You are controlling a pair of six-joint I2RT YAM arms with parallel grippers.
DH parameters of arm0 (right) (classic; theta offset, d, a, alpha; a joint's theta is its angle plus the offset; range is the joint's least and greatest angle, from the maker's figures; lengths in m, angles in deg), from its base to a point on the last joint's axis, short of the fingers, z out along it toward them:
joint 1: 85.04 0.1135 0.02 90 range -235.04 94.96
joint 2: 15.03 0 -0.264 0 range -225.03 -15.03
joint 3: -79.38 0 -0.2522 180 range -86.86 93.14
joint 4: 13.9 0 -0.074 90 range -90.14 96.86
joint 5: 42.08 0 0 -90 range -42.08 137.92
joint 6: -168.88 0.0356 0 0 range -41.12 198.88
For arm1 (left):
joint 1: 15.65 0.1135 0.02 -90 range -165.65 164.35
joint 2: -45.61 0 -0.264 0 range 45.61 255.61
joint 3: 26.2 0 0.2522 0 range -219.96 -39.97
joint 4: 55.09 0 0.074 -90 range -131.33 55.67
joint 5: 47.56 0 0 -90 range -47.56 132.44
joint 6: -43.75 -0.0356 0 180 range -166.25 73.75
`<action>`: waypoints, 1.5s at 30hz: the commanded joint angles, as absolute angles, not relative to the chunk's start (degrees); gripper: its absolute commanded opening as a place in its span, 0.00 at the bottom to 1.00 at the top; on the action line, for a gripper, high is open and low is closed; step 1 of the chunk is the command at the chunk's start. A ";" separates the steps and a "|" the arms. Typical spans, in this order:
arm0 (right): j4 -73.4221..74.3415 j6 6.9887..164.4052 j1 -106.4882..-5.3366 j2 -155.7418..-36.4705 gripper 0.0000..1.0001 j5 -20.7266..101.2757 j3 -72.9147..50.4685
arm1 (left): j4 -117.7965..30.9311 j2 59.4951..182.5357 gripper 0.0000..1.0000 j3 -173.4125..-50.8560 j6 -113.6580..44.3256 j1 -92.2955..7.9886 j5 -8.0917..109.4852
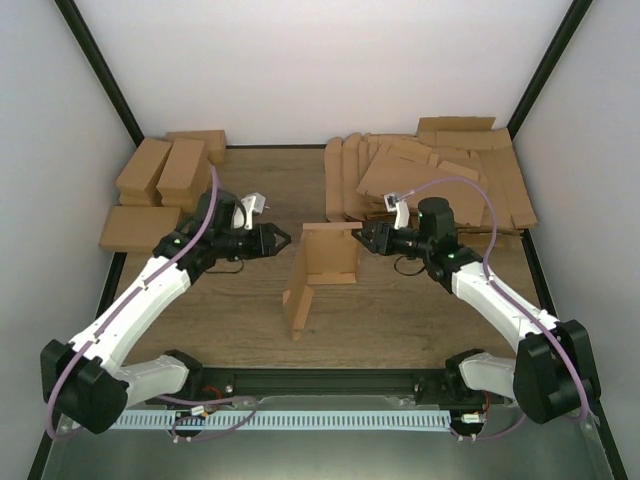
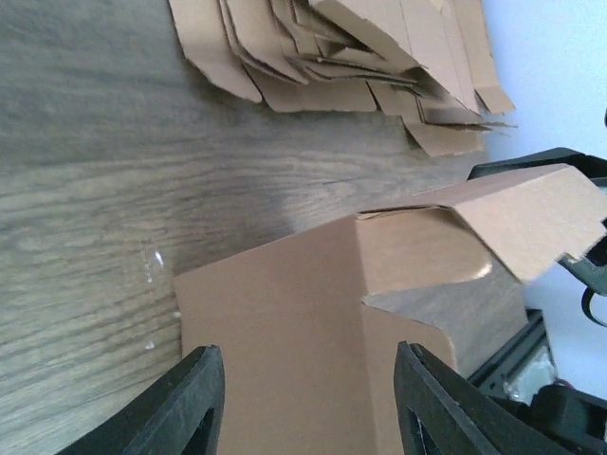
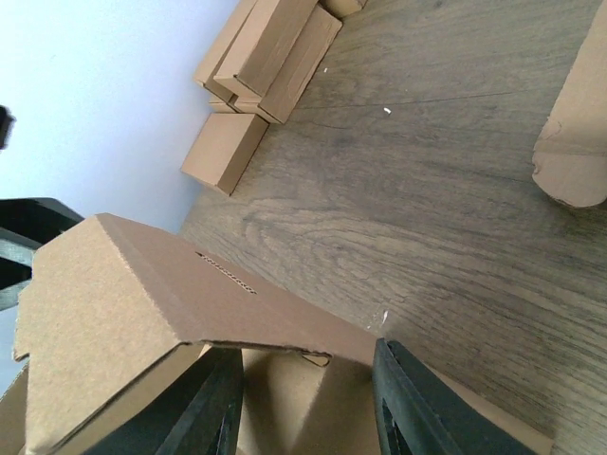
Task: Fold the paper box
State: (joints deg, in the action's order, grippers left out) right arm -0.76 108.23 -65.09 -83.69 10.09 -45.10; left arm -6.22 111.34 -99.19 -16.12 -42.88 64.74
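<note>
Two grippers flank one paper box (image 1: 328, 252): left gripper (image 1: 277, 240) at 9 o'clock, right gripper (image 1: 358, 236) at 3 o'clock. Both jaws spread.

Robot lab test cell, plain white walls (image 1: 300, 60), black frame posts (image 1: 102, 70), wood-grain table (image 1: 240, 300), stacked cardboard blanks (image 1: 470, 150).

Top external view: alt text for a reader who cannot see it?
A half-folded paper box stands between the left gripper and right gripper, both open. Small cardboard boxes sit far left; flat cardboard sheets are piled far right.
</note>
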 commanded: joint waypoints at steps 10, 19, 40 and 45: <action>0.14 106.66 -65.38 -84.13 0.39 7.46 -42.60 | -28.29 118.17 0.47 -93.65 -10.37 -41.48 80.53; 1.43 105.99 -65.34 -83.79 0.38 6.96 -42.29 | -28.89 121.25 0.26 -91.19 -11.47 -41.67 80.70; 22.02 85.18 -65.42 -82.43 0.56 12.68 -22.05 | -24.99 121.47 0.25 -92.78 -15.31 -41.86 79.17; 30.55 78.02 -65.08 -93.53 0.55 7.43 -12.24 | -25.11 121.68 0.25 -92.79 -15.55 -42.08 79.26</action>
State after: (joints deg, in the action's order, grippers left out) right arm 21.82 85.89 -65.09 -87.16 11.49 -17.69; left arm -27.13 120.92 -92.15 -13.86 -41.78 80.04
